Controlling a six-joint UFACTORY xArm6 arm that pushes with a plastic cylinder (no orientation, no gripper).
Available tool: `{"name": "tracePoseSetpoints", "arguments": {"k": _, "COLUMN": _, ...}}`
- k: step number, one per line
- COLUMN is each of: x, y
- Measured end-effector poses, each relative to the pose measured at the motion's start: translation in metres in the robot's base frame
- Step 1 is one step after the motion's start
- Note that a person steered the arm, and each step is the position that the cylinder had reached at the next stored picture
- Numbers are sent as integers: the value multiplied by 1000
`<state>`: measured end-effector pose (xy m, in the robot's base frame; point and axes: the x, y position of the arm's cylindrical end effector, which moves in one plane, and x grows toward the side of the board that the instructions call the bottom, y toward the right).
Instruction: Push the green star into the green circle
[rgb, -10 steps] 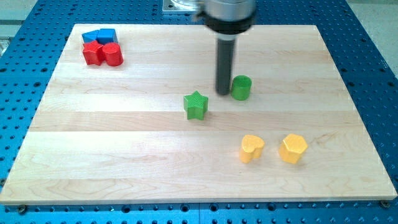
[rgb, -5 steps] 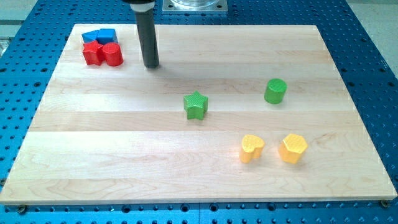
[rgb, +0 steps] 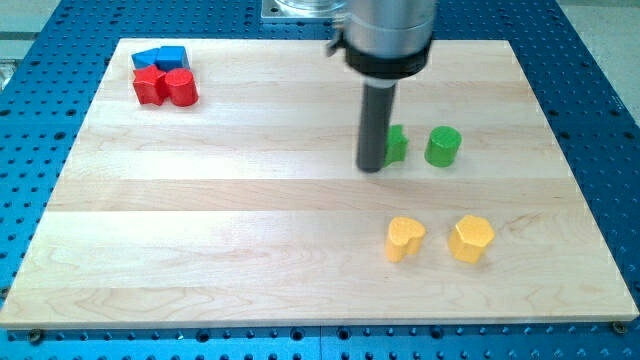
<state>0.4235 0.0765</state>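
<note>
The green star (rgb: 396, 144) sits right of the board's middle, partly hidden behind my rod. The green circle (rgb: 442, 146) stands a short gap to its right; the two do not touch. My tip (rgb: 371, 167) rests on the board against the star's left side.
A yellow heart (rgb: 404, 239) and a yellow hexagon (rgb: 471, 238) lie toward the view's bottom right. Two red blocks (rgb: 165, 87) and two blue blocks (rgb: 160, 57) cluster at the top left corner of the wooden board (rgb: 200, 240).
The green star has moved right, from the board's middle to just left of the green circle. My tip went from the top left to the star's left side.
</note>
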Motion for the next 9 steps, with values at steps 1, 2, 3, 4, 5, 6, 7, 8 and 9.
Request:
{"name": "tracePoseSetpoints", "arguments": {"k": 1, "x": -20, "y": -25}}
{"name": "tracePoseSetpoints", "arguments": {"k": 2, "x": -36, "y": -17}}
{"name": "tracePoseSetpoints", "arguments": {"k": 3, "x": -36, "y": 31}}
{"name": "tracePoseSetpoints", "arguments": {"k": 4, "x": -36, "y": 45}}
{"name": "tracePoseSetpoints", "arguments": {"k": 5, "x": -39, "y": -13}}
{"name": "tracePoseSetpoints", "arguments": {"k": 6, "x": 0, "y": -81}}
{"name": "tracePoseSetpoints", "arguments": {"k": 7, "x": 69, "y": -116}}
{"name": "tracePoseSetpoints", "arguments": {"k": 8, "x": 136, "y": -114}}
{"name": "tracePoseSetpoints", "arguments": {"k": 9, "x": 194, "y": -68}}
